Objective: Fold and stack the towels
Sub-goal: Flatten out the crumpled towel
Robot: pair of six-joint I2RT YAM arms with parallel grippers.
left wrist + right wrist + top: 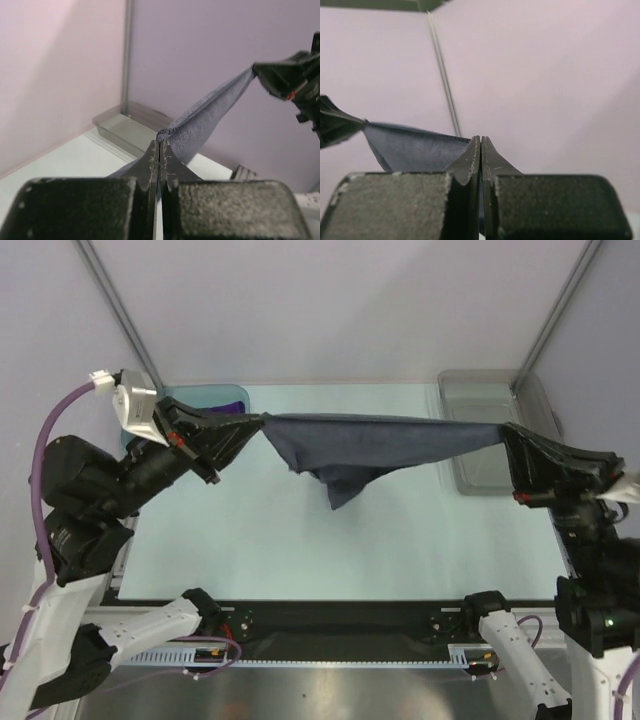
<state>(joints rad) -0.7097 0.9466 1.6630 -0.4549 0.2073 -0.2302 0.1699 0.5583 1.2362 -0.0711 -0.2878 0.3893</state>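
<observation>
While taut between hands [255, 422] [505, 432], grey-blue towel [370, 445]

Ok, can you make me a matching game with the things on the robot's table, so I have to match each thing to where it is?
Things:
1. grey-blue towel
2. purple towel
3. clear bin
4. left gripper

Places:
A. at the far right of the table
B. pinching one end of the grey-blue towel
C. held up in the air, sagging in the middle
D. in the teal tray, far left

Pairs: 1-C, 2-D, 3-A, 4-B.
</observation>
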